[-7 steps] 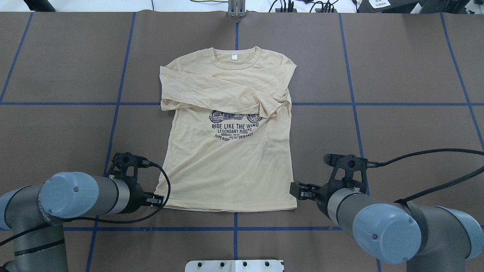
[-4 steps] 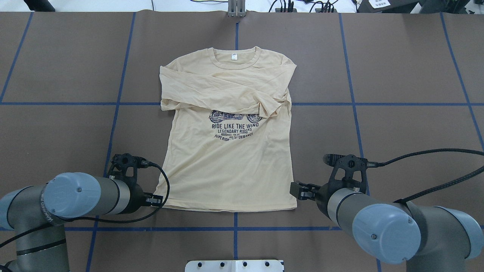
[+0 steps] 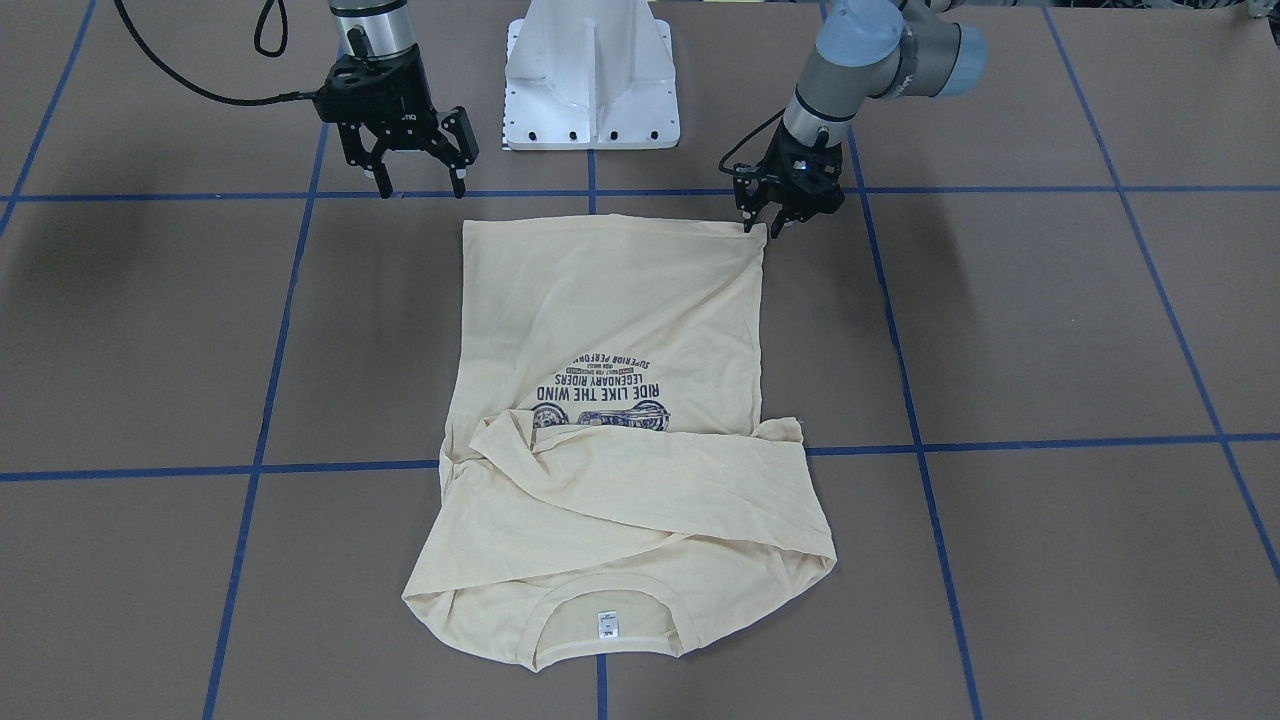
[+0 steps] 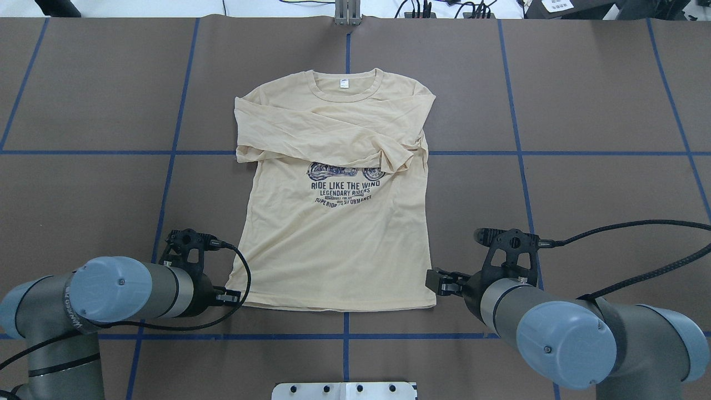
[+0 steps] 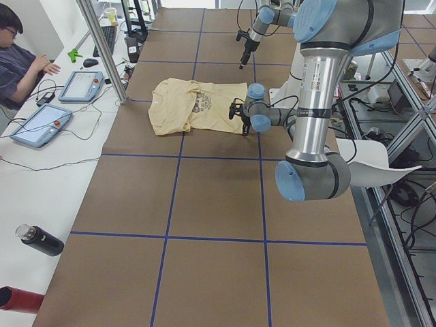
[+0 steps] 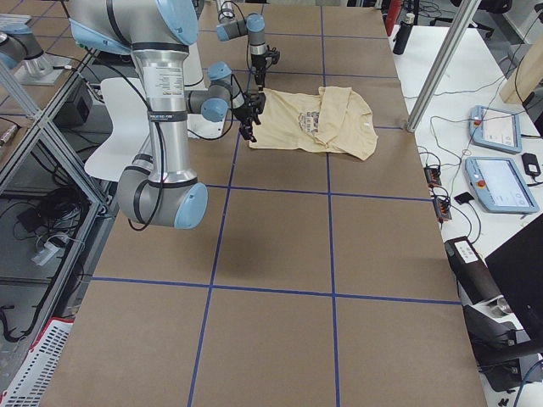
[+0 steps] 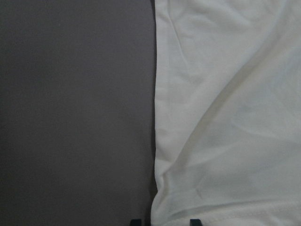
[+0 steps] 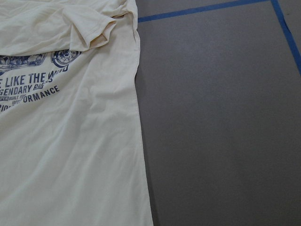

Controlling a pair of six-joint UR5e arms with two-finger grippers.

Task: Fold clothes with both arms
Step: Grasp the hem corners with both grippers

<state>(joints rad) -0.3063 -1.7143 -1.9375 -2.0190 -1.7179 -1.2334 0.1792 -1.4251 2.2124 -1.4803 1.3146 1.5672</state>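
Operator: Status of the fold?

Arm: The shirt [image 4: 333, 244] lies flat on the table [image 3: 1050, 320] straight out from the base [image 3: 590, 80], print side up. Its hem [image 4: 333, 306] is the edge nearest the base and its collar [image 4: 344, 89] the edge farthest from it. Both sleeves [image 4: 328, 136] are already crossed over the chest, on the half far from the base. I judge the sleeve step done. The body fold is not yet made.

Operator: Finger state?

Arm: My left gripper [image 3: 762, 228] is low at the hem corner on the left of the base. Its fingers are apart and straddle the cloth edge; they are not clamped on it. My right gripper [image 3: 421, 188] is spread wide and holds nothing. It sits just short of the other hem corner, on the base side of it and apart from the cloth.

Operator: Remaining work?

Arm: In my judgement: pinch both hem corners, carry the hem away from the base toward the collar, lay it down, then let go.
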